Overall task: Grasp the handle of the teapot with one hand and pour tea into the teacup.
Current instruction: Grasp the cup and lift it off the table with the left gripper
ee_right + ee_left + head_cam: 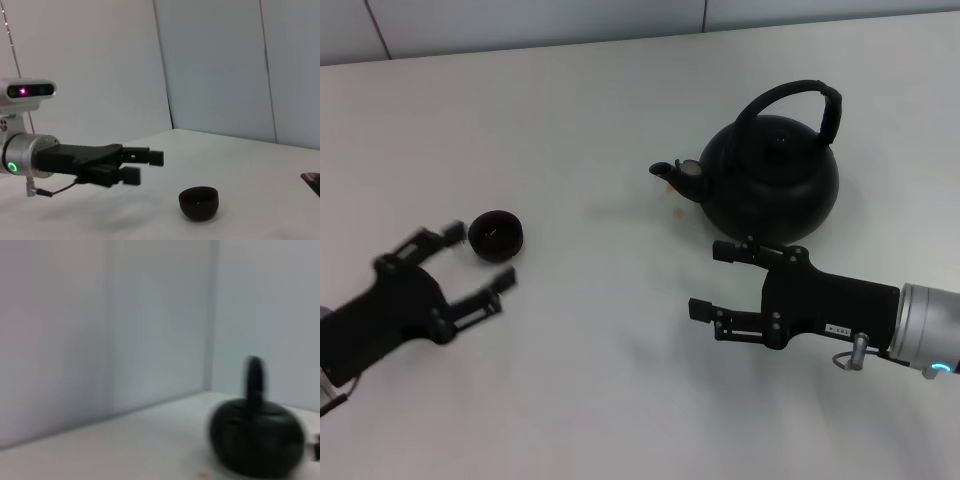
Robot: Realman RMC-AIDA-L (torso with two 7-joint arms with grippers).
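Observation:
The matte-black teapot [775,180] stands upright at the back right of the white table, spout pointing left. Its arched handle [798,93] rises over the lid. It also shows in the left wrist view [256,442], with the handle [254,376] edge-on. The small black teacup [497,236] sits at the left and shows in the right wrist view [199,202]. My left gripper [480,257] is open and empty, its fingers just beside the teacup; it shows in the right wrist view [145,166]. My right gripper [708,280] is open and empty, in front of the teapot and just below its base.
The white table [610,370] meets a pale wall at the back. A small orange speck [678,212] lies under the spout. The spout's edge shows at the rim of the right wrist view [312,180].

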